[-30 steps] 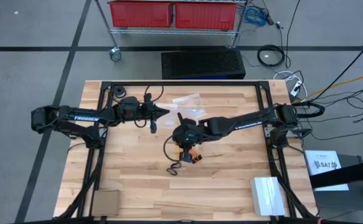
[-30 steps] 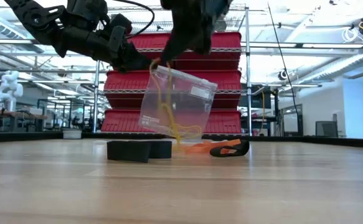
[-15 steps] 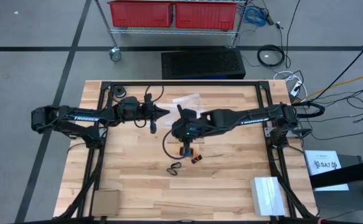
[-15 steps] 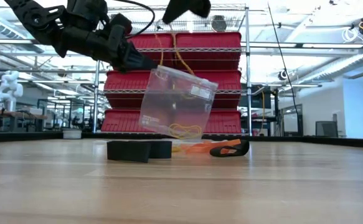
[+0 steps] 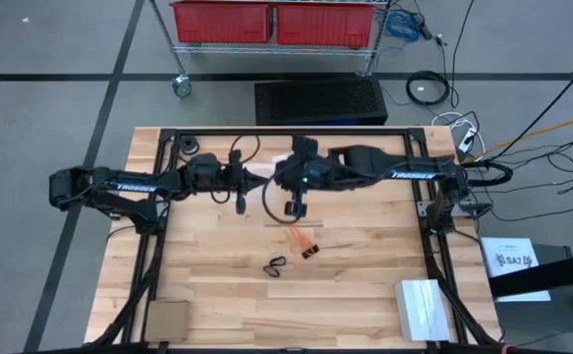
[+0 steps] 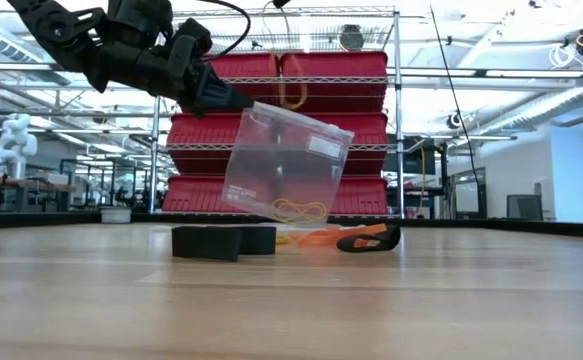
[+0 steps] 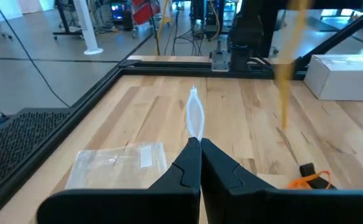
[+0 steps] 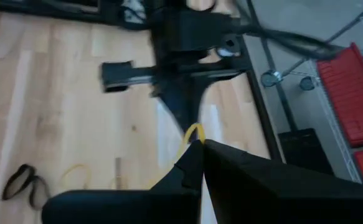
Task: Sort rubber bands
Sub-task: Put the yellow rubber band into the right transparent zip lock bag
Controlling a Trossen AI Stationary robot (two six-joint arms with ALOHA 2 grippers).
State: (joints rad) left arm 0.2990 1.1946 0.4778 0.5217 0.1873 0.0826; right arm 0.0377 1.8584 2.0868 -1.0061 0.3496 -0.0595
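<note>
the clear bag (image 6: 286, 165) served as the landmark, hanging above the table (image 6: 291, 300) with its lower edge near the wood. nearest the low camera, in front of the bag, lay two flat black pieces (image 6: 223, 241). in front of and below the bag sat loose orange-red rubber bands (image 6: 316, 236) and a black band (image 6: 369, 240); in the high view these lay below the bag on the boards, orange-red (image 5: 306, 245) beside a black pair (image 5: 275, 265). inside the bag, tan bands (image 6: 296, 211) had pooled at the bottom.

the left gripper (image 7: 195, 142) was clamped on the bag's upper corner, holding it up. the right gripper (image 8: 197, 144), just above the bag's mouth, was pinched shut on a pale yellow-tan band (image 8: 192, 132), which dangled as a long thin loop (image 7: 286, 68).

the bands looked feather-light, limp and stretchy, likely to cling or spring off; each seems best pinched across a single strand, fingertips low to the wood.
</note>
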